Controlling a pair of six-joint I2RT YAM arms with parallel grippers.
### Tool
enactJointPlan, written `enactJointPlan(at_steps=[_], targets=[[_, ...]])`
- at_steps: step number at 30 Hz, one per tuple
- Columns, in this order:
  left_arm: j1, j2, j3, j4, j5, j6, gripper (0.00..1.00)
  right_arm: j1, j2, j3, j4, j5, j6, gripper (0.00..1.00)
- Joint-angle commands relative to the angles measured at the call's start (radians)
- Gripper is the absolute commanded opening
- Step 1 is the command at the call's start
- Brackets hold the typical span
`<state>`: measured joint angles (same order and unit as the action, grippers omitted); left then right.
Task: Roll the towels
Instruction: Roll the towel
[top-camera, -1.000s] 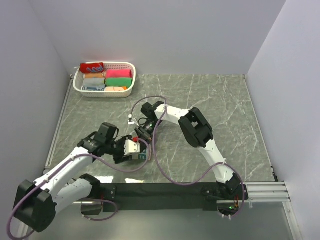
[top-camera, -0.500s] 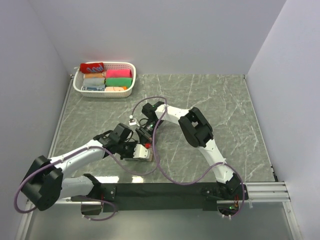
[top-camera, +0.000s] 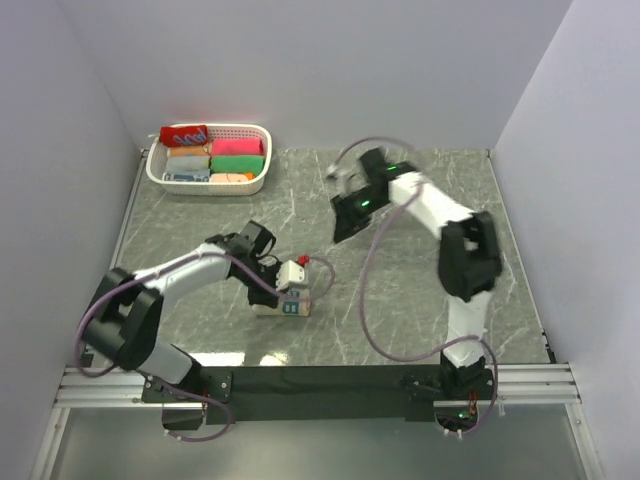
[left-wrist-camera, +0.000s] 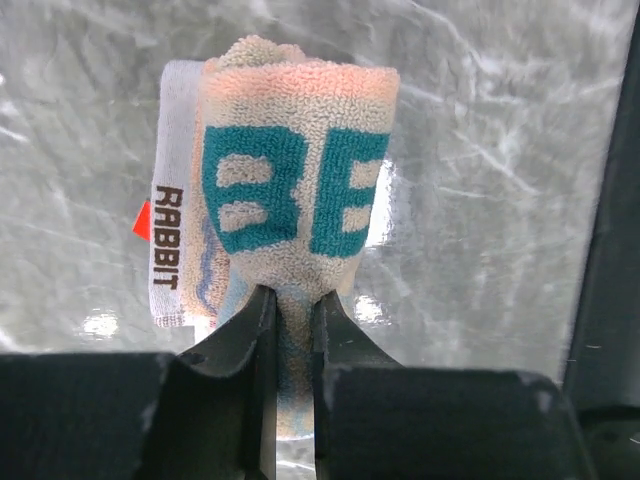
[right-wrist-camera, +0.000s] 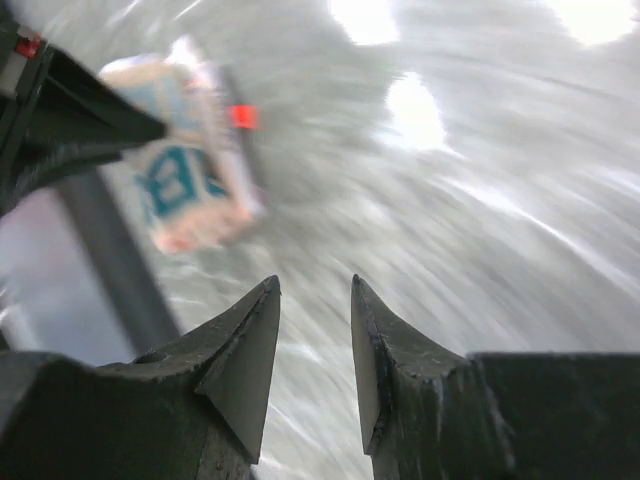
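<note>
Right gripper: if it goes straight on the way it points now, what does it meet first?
Probably the table; the rolled towel lies beside the line of the right gripper. The view is blurred, so depth is unsure.

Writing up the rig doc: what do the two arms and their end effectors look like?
Left arm and right arm: white links, black joint housings, a loose purple cable along each. Green lights glow on the right arm. Left end effector and right end effector: two black tapered fingers.

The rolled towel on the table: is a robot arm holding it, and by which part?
The left tool pinches the rolled towel by a fold at the end facing it. The right tool holds nothing.
</note>
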<state>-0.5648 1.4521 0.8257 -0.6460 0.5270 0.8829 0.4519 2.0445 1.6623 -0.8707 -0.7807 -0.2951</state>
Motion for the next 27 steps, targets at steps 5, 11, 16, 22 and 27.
enactJointPlan(at_steps=[5,11,16,22,27], targets=[[0.132,0.316,0.241,-0.329,0.113,-0.084,0.01,-0.176,-0.429,-0.200,0.050,0.185,-0.137,0.39],[0.190,0.545,0.446,-0.441,0.149,-0.078,0.01,-0.179,-0.587,-0.308,-0.020,0.255,-0.263,0.24],[0.206,0.636,0.562,-0.477,0.127,-0.087,0.04,-0.043,-0.626,-0.332,-0.036,0.293,-0.292,0.25],[0.213,0.685,0.589,-0.488,0.116,-0.091,0.07,0.189,-0.621,-0.332,0.018,0.388,-0.288,0.32],[0.226,0.711,0.610,-0.491,0.125,-0.098,0.09,0.382,-0.515,-0.306,0.133,0.457,-0.224,0.59]])
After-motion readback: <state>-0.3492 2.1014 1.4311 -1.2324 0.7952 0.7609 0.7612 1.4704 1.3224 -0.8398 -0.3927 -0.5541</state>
